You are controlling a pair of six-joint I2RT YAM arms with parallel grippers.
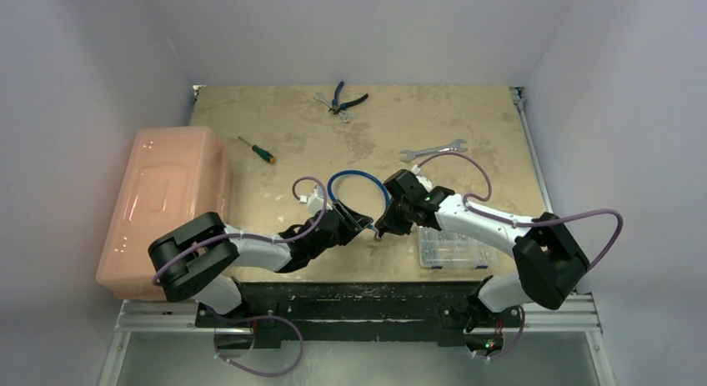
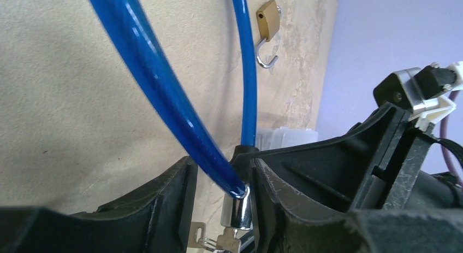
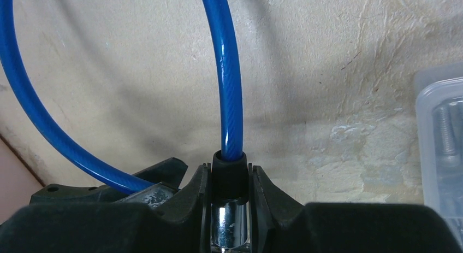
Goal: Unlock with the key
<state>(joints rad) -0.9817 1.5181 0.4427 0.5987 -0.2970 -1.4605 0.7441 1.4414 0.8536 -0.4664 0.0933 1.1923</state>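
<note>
A blue cable lock loops on the table. My right gripper is shut on its black collar, with the chrome barrel below between the fingers. In the left wrist view the small silver key sticks out of the barrel's lower end, and a second key hangs on its ring. My left gripper is open, straddling the barrel and the key. The barrel lies against the right finger, with a gap to the left finger. Both grippers meet near the front middle.
A brass padlock with its shackle open lies beyond the cable. A pink bin stands at the left. A screwdriver, pliers and a wrench lie farther back. A clear parts box sits under the right arm.
</note>
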